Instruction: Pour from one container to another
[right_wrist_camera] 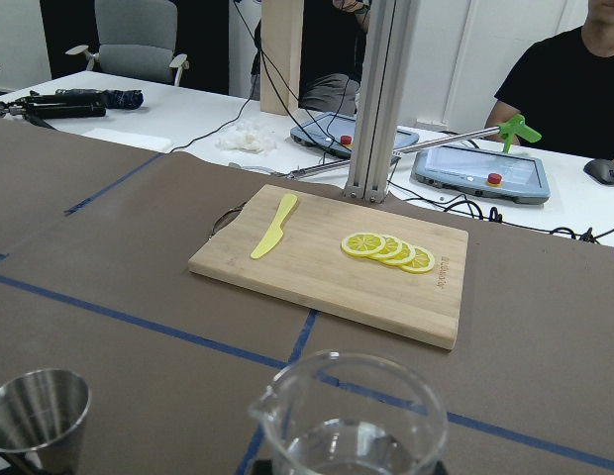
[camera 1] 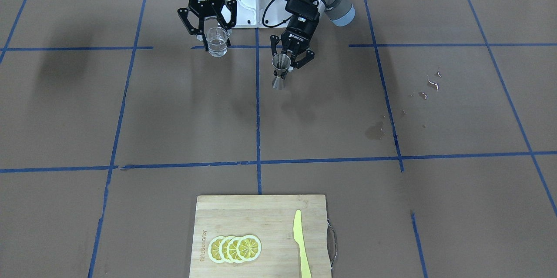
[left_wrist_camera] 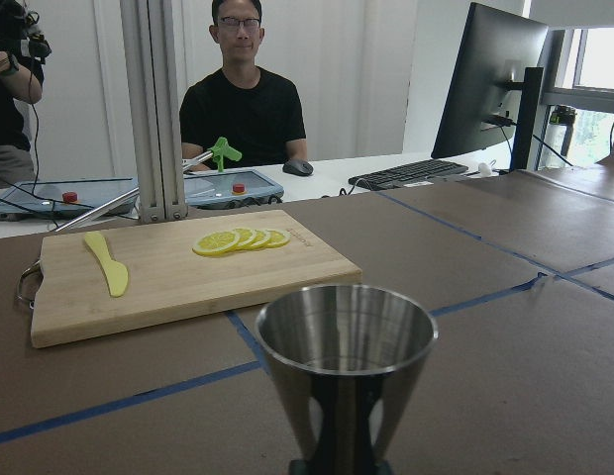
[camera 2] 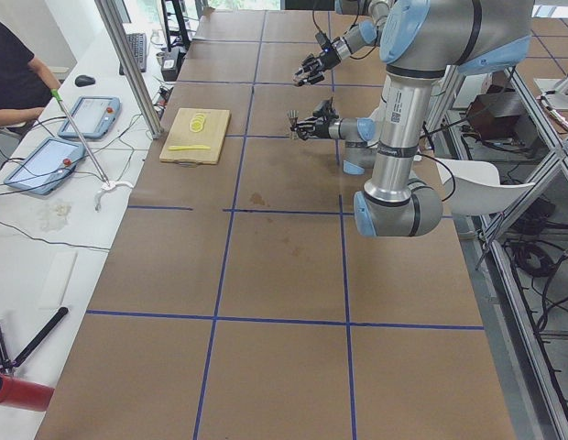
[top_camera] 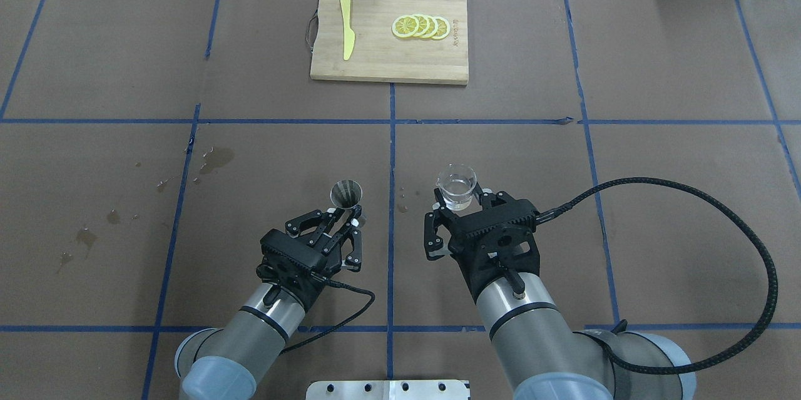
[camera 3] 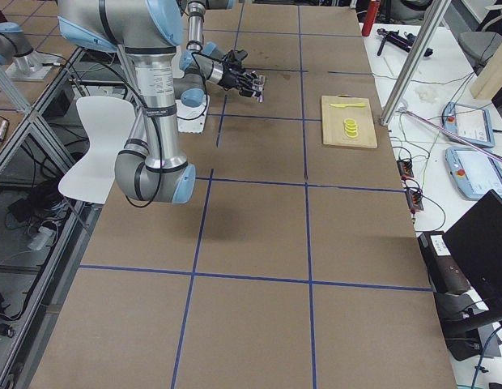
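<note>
The clear glass measuring cup (top_camera: 455, 187) holds a little clear liquid and stays upright, off the table, with my right gripper (top_camera: 460, 203) shut on it. It fills the bottom of the right wrist view as the cup (right_wrist_camera: 352, 426). The steel jigger (top_camera: 346, 194) is also upright and lifted, gripped at its waist by my left gripper (top_camera: 350, 215). In the front view the cup (camera 1: 217, 43) is left of the jigger (camera 1: 280, 72), a hand's width apart. The jigger's open top (left_wrist_camera: 347, 341) looks empty.
A wooden cutting board (top_camera: 375, 62) at the far middle carries lemon slices (top_camera: 420, 26) and a yellow knife (top_camera: 346, 34). Wet spots (top_camera: 209, 162) mark the paper on my left side. Operators sit beyond the table's far edge.
</note>
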Action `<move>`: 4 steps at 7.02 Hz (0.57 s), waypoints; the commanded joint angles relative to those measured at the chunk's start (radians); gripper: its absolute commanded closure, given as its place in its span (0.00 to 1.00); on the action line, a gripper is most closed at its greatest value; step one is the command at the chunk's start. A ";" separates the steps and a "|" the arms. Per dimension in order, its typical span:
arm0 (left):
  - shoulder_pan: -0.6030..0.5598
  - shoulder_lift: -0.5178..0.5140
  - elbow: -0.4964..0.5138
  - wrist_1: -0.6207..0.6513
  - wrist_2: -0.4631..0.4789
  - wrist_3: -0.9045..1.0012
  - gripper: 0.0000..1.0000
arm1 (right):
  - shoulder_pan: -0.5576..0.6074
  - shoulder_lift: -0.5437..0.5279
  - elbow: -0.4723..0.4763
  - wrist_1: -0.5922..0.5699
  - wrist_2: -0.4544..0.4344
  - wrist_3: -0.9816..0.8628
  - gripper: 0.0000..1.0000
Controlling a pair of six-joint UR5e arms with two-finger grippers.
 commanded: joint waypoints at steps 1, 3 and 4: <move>-0.002 -0.061 0.048 -0.001 0.000 0.029 1.00 | -0.002 0.012 0.006 -0.018 0.023 -0.030 1.00; -0.002 -0.067 0.050 -0.003 -0.008 0.030 1.00 | 0.003 0.049 0.004 -0.043 0.041 -0.086 1.00; -0.002 -0.069 0.051 -0.003 -0.010 0.030 1.00 | 0.024 0.090 0.003 -0.124 0.081 -0.093 1.00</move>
